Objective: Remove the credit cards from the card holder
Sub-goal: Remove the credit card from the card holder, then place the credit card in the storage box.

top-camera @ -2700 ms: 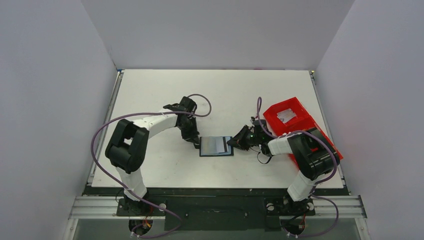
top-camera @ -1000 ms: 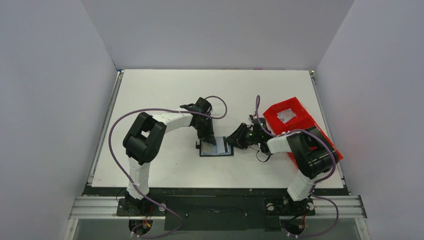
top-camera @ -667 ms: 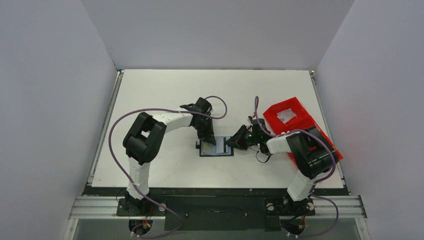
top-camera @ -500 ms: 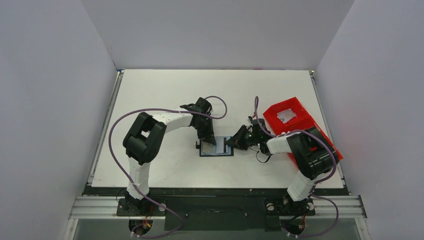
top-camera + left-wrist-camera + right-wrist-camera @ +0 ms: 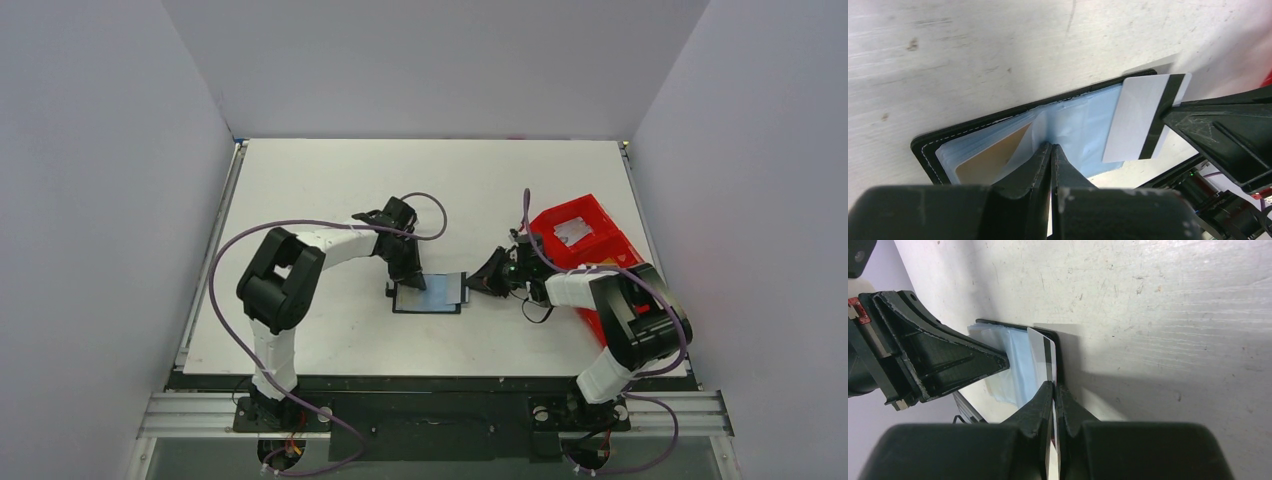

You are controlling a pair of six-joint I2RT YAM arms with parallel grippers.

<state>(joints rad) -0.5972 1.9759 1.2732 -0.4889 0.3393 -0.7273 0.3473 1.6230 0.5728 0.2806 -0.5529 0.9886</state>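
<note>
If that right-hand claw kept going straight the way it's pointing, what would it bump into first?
Most likely the open card holder just ahead of the right gripper; the card it pinches overlaps it. Beyond sits the left gripper, though depth is unclear.

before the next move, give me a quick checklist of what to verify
1. right gripper shut on the white card: ok
2. left gripper shut, tips pinning the card holder: ok
3. card holder lying open: ok
4. white card fully out of its sleeve: cannot tell, it overlaps the card holder's edge
5. every card out: not ok, a tan card sits inside
</note>
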